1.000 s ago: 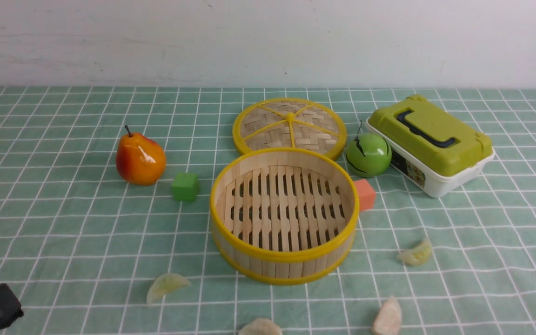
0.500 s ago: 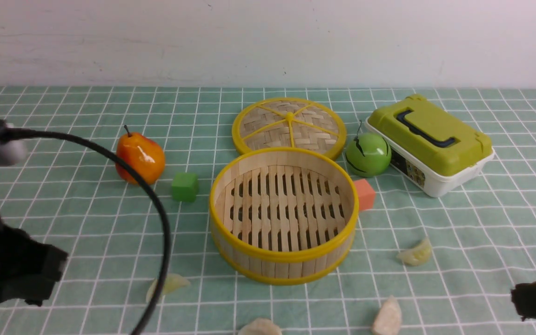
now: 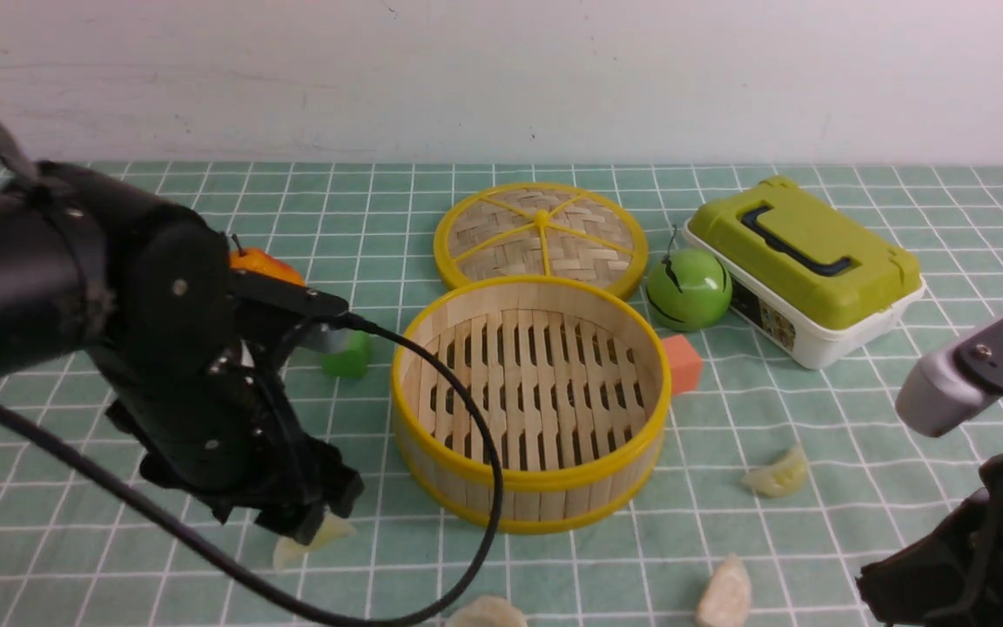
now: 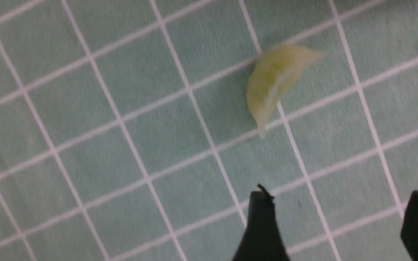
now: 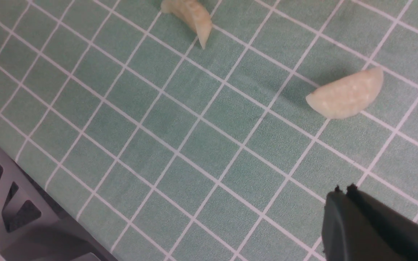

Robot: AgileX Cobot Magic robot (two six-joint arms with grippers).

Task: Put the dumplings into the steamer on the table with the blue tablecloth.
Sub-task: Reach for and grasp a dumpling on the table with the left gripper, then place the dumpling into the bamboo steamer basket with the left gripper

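Observation:
The bamboo steamer (image 3: 536,481) stands empty in the middle of the blue tablecloth (image 3: 824,418) that covers the table. Several pale dumplings lie on the cloth in front of it: one at near left (image 3: 332,529), one at the bottom edge (image 3: 486,612), one at near right (image 3: 725,595) and one further right (image 3: 778,475). My left gripper (image 4: 341,203) hangs open above the cloth, a short way from the near-left dumpling (image 4: 276,81). My right gripper (image 5: 343,190) is shut and empty, with two dumplings (image 5: 345,95) (image 5: 191,14) ahead of it.
The woven lid (image 3: 541,235) lies behind the steamer. A green apple (image 3: 689,289), an orange cube (image 3: 684,364) and a green-lidded box (image 3: 806,266) sit to the right. My left arm (image 3: 118,305) hides most of the pear (image 3: 262,261) and a little of the green cube (image 3: 355,357). The table's edge (image 5: 49,188) runs near my right gripper.
Both arms have swung into the front view. The left one came down over the near-left dumpling and opened its jaws. The right one came in at the bottom right, jaws shut.

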